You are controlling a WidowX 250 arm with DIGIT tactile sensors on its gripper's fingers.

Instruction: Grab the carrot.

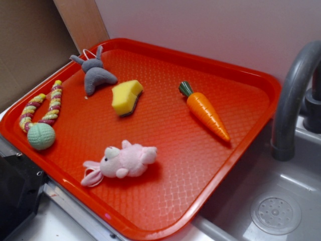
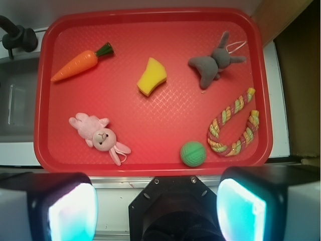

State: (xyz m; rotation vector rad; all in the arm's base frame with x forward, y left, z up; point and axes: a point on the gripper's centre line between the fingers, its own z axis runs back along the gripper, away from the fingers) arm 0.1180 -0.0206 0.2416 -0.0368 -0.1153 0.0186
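The carrot [image 1: 204, 110] [image 2: 79, 64] is orange and ridged with a dark green stub top. It lies flat on the red tray [image 1: 165, 201] [image 2: 150, 163], toward the side nearest the sink. My gripper [image 2: 156, 211] is high above the tray's near edge, far from the carrot, and does not show in the exterior view. Its two fingers [image 2: 70, 211] stand wide apart with nothing between them.
Also on the tray: a yellow sponge wedge [image 1: 126, 97] [image 2: 151, 76], a grey plush [image 1: 94, 74] [image 2: 211, 64], a pink plush rabbit [image 1: 123, 161] [image 2: 99, 138], a green ball [image 1: 41, 135] [image 2: 193, 153] and a striped rope toy [image 1: 42, 106] [image 2: 235, 125]. A sink with a grey faucet [image 1: 293, 95] flanks the carrot's side.
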